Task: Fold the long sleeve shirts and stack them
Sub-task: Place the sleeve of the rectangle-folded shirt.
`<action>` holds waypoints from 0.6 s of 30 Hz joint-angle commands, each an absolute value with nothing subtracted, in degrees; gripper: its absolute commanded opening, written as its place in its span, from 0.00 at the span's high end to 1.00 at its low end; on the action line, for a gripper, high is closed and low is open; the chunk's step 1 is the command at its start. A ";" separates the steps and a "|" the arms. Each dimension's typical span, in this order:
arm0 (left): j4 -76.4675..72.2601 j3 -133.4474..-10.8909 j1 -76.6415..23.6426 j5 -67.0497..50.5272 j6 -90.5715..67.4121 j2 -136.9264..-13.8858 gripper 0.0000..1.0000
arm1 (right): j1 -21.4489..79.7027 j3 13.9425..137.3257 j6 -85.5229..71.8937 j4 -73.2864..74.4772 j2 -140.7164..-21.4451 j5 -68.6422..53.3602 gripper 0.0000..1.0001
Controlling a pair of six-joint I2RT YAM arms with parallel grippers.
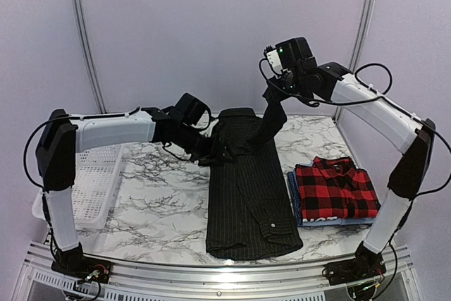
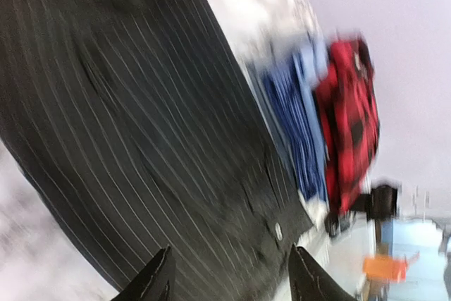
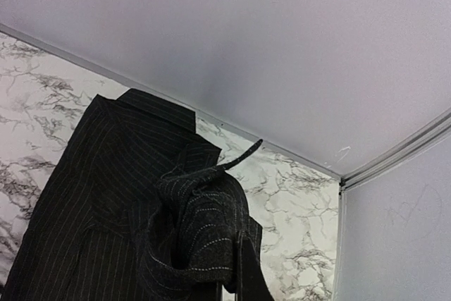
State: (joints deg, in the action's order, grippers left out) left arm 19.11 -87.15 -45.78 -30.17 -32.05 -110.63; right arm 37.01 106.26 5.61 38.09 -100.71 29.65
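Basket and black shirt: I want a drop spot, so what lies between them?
Only bare marble table lies between the basket and the black shirt, as the top view shows.

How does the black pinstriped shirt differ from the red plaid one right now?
The black pinstriped button-up shirt lies long, partly folded, one sleeve raised off the table; the red-and-black plaid shirt is a compact folded rectangle. The black one rests on the marble-patterned table; the plaid one sits atop a folded blue shirt. Both have collars.
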 commanded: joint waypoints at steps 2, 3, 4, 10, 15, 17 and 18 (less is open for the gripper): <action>15.94 -100.15 -39.91 -22.79 -33.04 -120.42 0.47 | 38.39 101.74 0.82 38.39 -97.19 22.77 1.00; 15.08 -102.08 -39.07 -22.09 -34.00 -122.51 0.48 | 38.36 100.84 0.48 38.45 -96.78 22.01 1.00; 14.00 -103.94 -38.16 -21.70 -34.88 -124.45 0.49 | 38.35 99.98 0.38 38.45 -96.38 21.22 1.00; 7.53 -112.15 -34.19 -22.18 -39.53 -136.01 0.53 | 38.41 95.24 -2.80 38.03 -93.34 16.35 1.00; 4.19 -117.87 -31.62 -22.84 -43.58 -144.61 0.58 | 38.81 93.59 -4.09 38.55 -92.10 12.03 1.00; 2.85 -118.61 -30.73 -22.17 -44.57 -146.34 0.58 | 39.71 92.89 -4.28 38.97 -91.71 10.82 1.00; 2.62 -119.03 -30.35 -21.96 -45.11 -146.98 0.58 | 40.34 92.38 -4.37 39.27 -91.52 10.44 1.00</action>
